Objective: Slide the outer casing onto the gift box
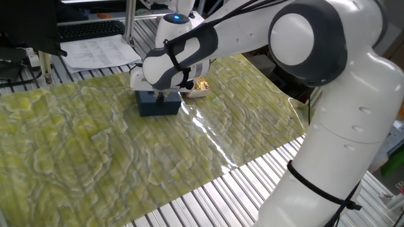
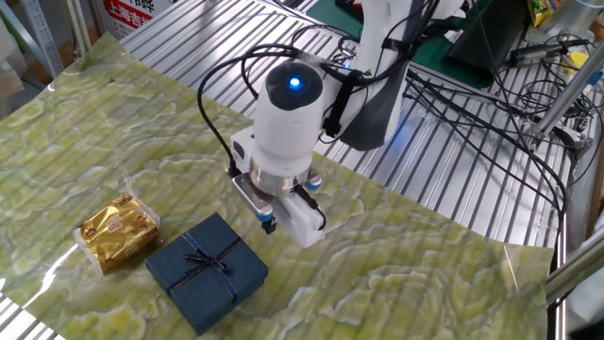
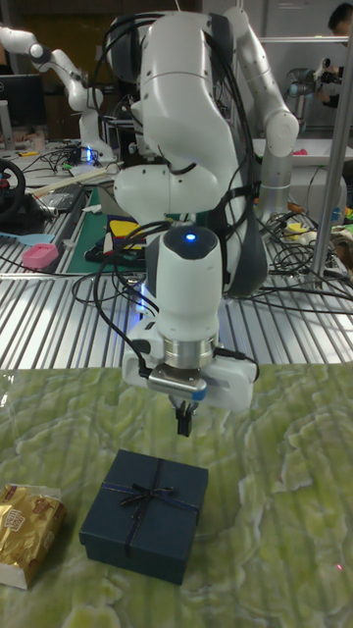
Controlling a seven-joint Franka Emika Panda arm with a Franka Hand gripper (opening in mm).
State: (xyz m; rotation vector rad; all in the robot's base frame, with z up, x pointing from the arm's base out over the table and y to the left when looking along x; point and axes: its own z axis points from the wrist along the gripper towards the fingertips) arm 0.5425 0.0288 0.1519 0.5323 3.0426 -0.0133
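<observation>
Casing flat on tabletop, bow up, beside gold packet. Gripper hovering above its far edge, fingers narrow, empty. Box hidden, likely already inside casing.

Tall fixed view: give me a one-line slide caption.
Pincer hangs above the ribboned navy outer casing; gold-wrapped item sits beside it.

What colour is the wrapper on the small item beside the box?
Crinkled gold, clearest in the other fixed view.
</observation>
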